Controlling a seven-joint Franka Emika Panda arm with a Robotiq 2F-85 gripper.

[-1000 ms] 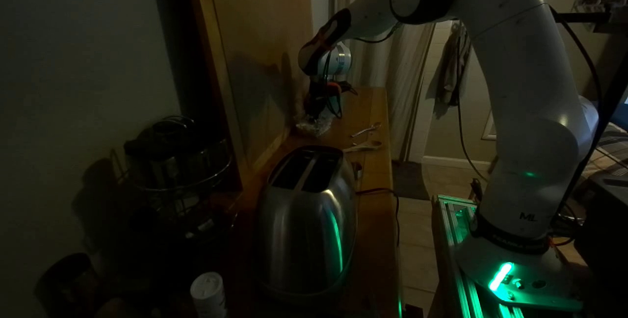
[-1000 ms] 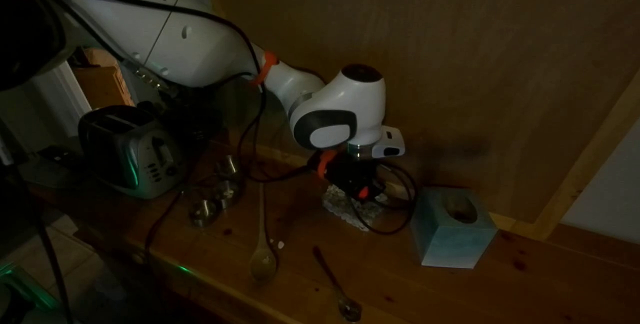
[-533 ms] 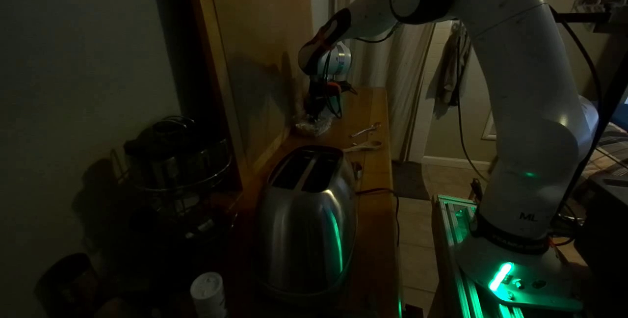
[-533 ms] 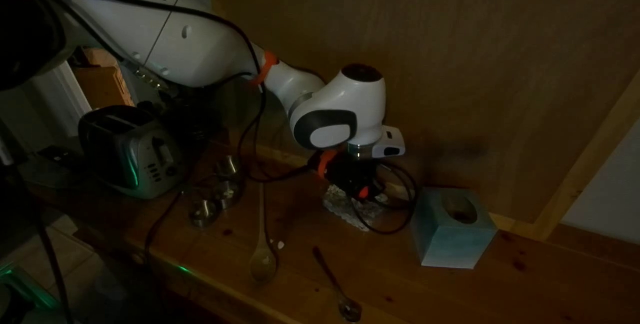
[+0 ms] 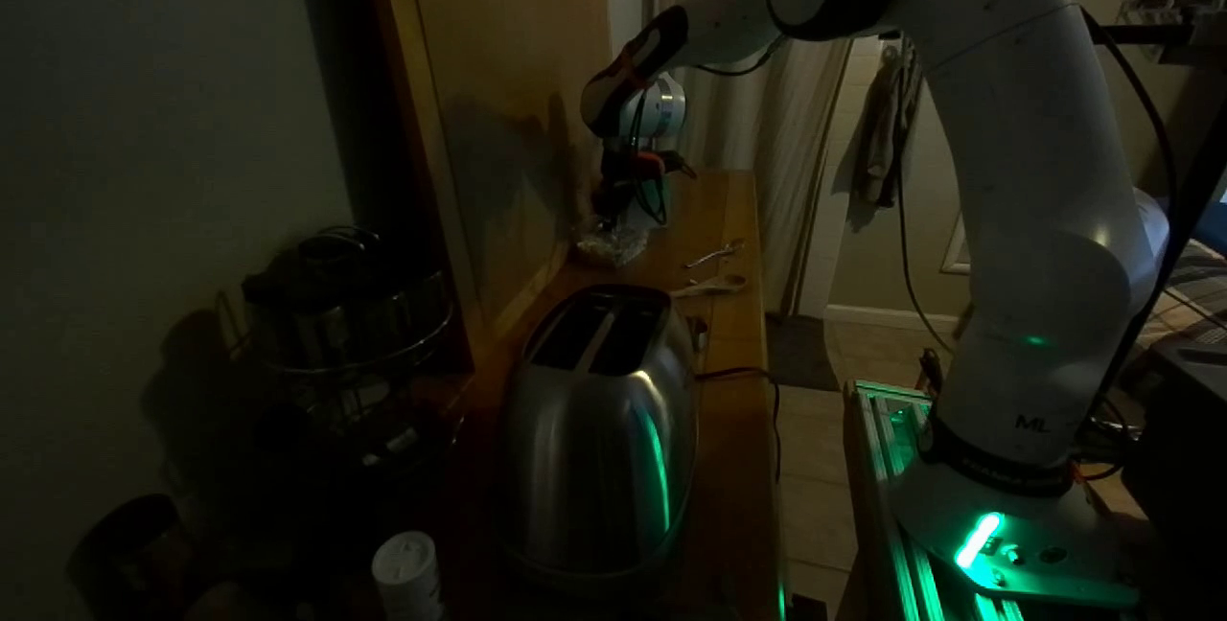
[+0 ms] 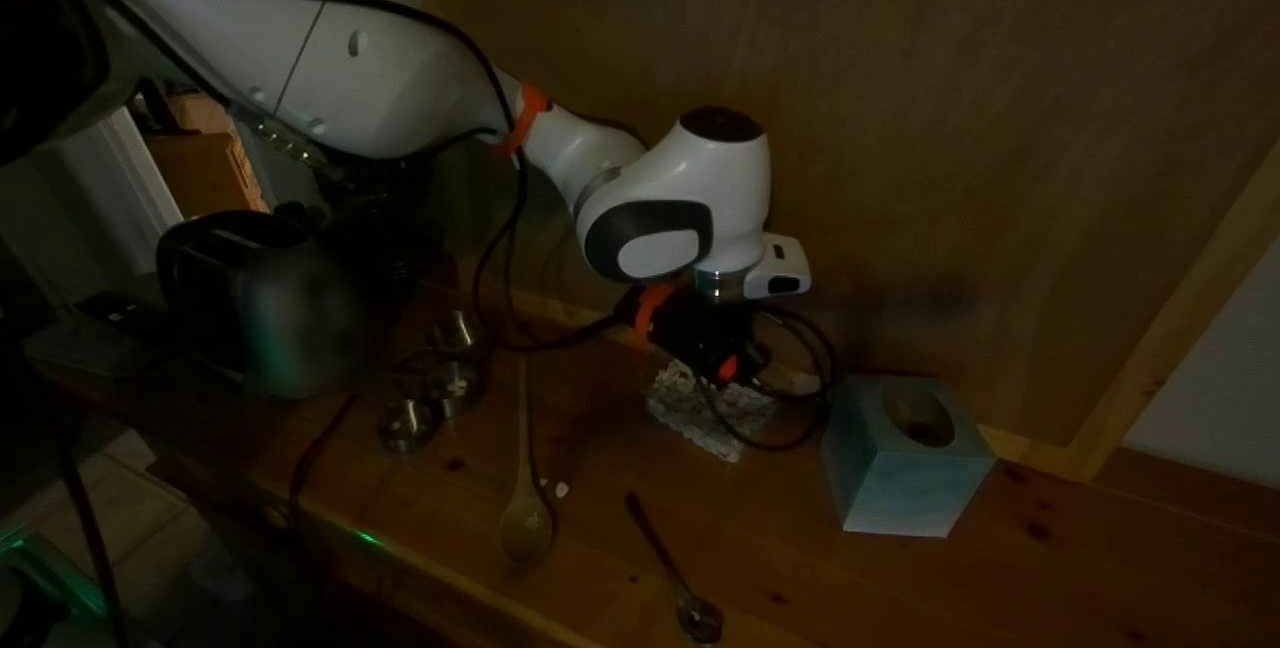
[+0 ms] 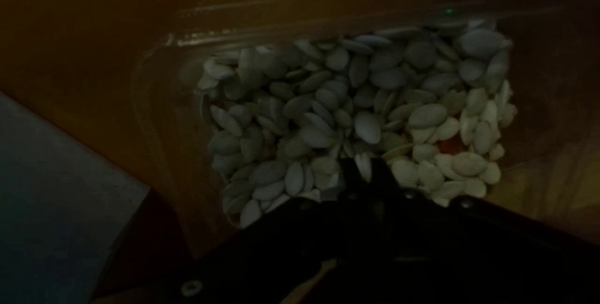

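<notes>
Seeds (image 7: 344, 117) in clear container (image 7: 206, 38), on table (image 6: 830, 588).
I have the claw (image 7: 364, 165) nearly closed, a few seeds pinched edge-on in it; blue box (image 6: 900, 483) stands near.

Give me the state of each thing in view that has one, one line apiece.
Tool: shut on at least one pale seed
Clear container: open, holding many more seeds
Tissue box: upright, hole in its top uncovered
Wooden spoon: lying down
Metal spoon: lying down
Metal cups: open-topped, contents unclear
Toaster: upright, slots too dark to see into
White canister: upright
Base light: lit green
</notes>
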